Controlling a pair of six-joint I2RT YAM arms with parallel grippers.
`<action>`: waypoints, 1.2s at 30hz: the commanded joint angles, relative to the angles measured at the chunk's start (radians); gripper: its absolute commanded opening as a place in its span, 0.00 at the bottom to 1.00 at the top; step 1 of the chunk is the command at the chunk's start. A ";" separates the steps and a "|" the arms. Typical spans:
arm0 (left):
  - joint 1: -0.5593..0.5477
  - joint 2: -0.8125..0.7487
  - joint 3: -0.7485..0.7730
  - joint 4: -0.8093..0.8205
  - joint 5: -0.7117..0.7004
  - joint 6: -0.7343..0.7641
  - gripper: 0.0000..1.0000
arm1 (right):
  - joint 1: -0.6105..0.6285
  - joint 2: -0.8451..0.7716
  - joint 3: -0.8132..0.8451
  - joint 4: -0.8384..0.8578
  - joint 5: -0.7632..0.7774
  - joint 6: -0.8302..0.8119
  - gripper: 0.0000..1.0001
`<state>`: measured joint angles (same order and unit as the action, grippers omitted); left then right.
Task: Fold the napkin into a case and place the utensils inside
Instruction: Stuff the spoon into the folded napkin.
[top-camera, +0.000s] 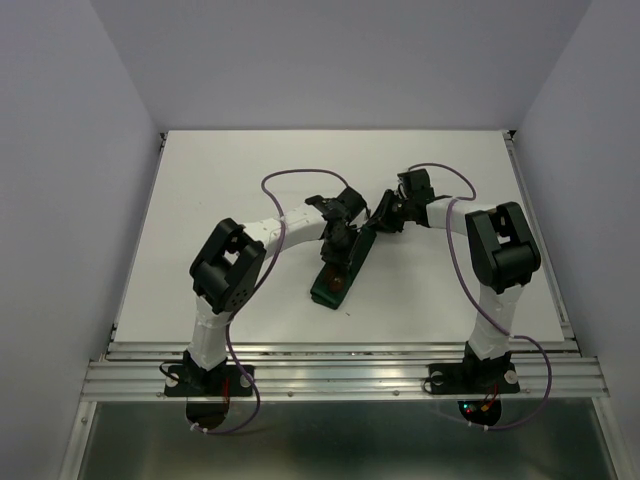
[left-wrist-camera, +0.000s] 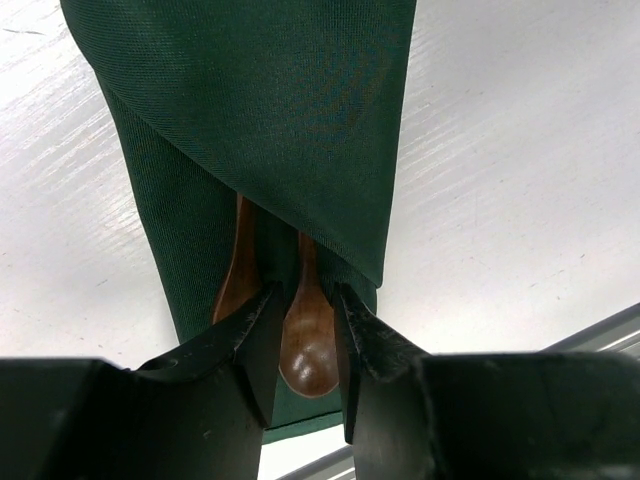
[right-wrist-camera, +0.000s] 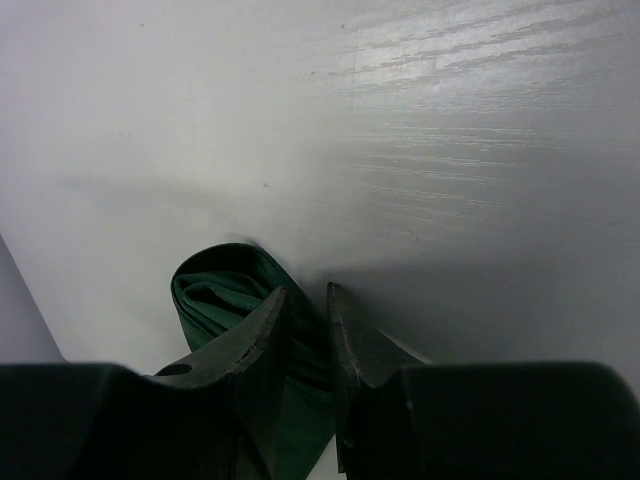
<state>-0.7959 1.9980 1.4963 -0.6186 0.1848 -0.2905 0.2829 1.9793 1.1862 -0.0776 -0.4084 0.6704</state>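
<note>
The left end effector (left-wrist-camera: 305, 292) is over the spoon's bowl, not yet gripping it, with nearly closed fingers. The fork (left-wrist-camera: 240, 260) is lying just left of it, and both handles are running ahead under the folded napkin (left-wrist-camera: 260, 110). The right end effector (right-wrist-camera: 306, 295) is gripping the napkin's rolled end in a narrow gap, low over the table (right-wrist-camera: 450, 150).
</note>
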 joint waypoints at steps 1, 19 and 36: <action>-0.006 -0.019 -0.007 -0.007 0.008 0.002 0.37 | 0.018 0.016 0.001 0.001 0.006 -0.005 0.28; -0.034 0.022 0.002 -0.026 0.002 0.014 0.37 | 0.018 0.021 0.006 0.001 0.006 -0.005 0.28; -0.034 0.050 0.067 -0.058 -0.056 0.033 0.19 | 0.018 0.015 0.004 -0.001 0.003 -0.005 0.28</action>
<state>-0.8246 2.0342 1.5055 -0.6403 0.1570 -0.2852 0.2897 1.9793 1.1862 -0.0772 -0.4095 0.6704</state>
